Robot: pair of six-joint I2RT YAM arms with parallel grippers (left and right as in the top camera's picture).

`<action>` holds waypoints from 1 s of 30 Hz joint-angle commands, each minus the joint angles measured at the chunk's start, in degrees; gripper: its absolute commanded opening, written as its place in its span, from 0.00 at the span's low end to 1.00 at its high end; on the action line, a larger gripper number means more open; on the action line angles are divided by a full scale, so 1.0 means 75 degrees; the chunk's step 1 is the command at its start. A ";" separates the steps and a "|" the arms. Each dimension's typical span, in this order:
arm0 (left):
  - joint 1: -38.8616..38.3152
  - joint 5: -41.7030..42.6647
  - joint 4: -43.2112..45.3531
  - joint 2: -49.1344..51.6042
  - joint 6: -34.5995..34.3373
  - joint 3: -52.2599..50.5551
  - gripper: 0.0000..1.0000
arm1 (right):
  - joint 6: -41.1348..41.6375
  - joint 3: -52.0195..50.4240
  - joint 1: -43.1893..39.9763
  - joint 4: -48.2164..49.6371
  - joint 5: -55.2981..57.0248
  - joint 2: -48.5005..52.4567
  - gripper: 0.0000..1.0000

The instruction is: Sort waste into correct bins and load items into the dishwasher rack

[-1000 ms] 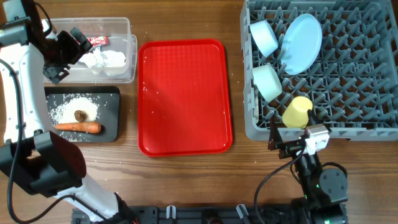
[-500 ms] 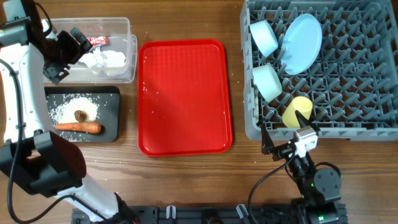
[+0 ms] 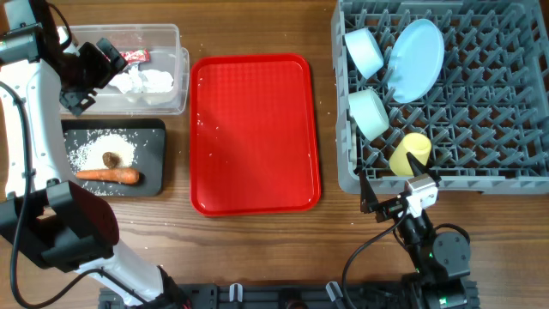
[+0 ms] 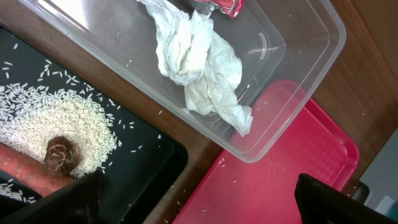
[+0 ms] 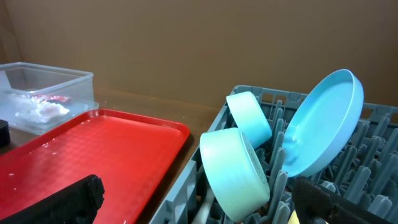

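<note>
- Our left claw [image 3: 90, 75] stands wide open with nothing between its fingers. It hangs over the left end of the tub [image 3: 167, 34], which is where a dropped piece of dry waste would land.
- Our right claw [image 3: 396, 182] is spread just as wide and holds nothing. It sits well above the desk [image 3: 257, 26] at the near edge of the rack [image 3: 480, 129], just beside the cup [image 3: 410, 154].
- The tub holds the wrapper [image 3: 135, 57] and the tissue [image 3: 146, 81]. We take this bin to be the one for dry rubbish.
- The black tray [image 3: 154, 129] holds the food scraps. The rice [image 3: 103, 148] lies in a heap with the lump [image 3: 111, 159] on it, and the carrot [image 3: 107, 175] lies along the near side.
- In the rack the plate [image 3: 418, 58] stands on edge, propped by the pegs. The blue bowl [image 3: 364, 50] and the green bowl [image 3: 371, 112] are tipped on their sides against the pegs. We judge that this keeps them wedged and lets them drain.
- The cup lies tilted at the rack's near edge.
- The red tray [image 3: 253, 129] lies between the bins and the rack, with only a few stray grains on it.
- We find the spoon in the rack, along its left edge. We judge the sorting and loading to be nearly finished.
</note>
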 commanded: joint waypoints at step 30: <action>-0.1778 -0.0099 0.9279 -1.1561 0.1075 -1.2266 1.00 | -0.0096 -0.0055 -0.0023 0.0047 -0.0099 -0.0102 1.00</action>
